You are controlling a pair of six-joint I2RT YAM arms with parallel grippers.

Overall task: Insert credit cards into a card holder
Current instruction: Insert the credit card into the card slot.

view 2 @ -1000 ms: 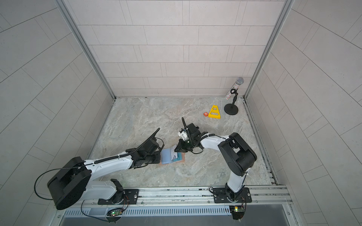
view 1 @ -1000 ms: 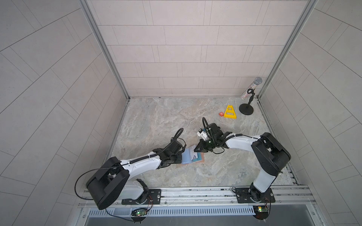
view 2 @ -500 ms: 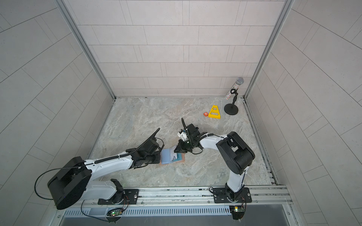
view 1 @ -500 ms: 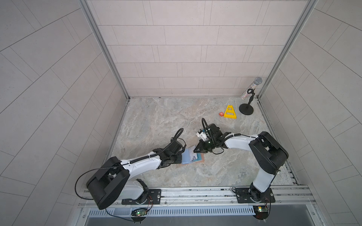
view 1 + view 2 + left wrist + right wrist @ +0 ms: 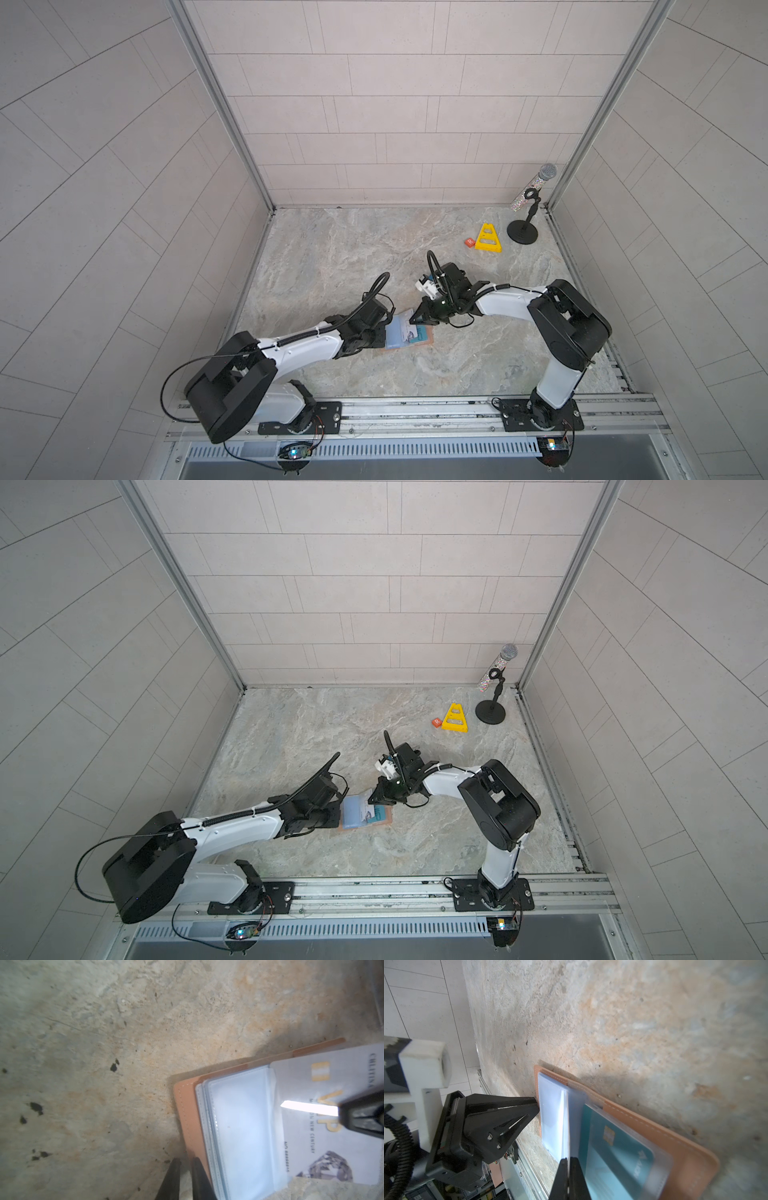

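I read gold "VIP" and "NEW CENTURY" on the pale card; its number line is blurred and its far end is cut off. The right claw is clenched on this card, over the open card holder, which lies on the table toward the middle of its front edge. A teal card sits sleeved. The left claw, nearly closed, meets the holder's edge; I cannot tell whether it grips.

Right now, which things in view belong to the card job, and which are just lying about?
Job: tan leather card holder; pale grey VIP card in the right end effector; teal card already sleeved; left end effector pinching the holder's edge.
Lying about: yellow triangular stand; small orange block; microphone on its stand.
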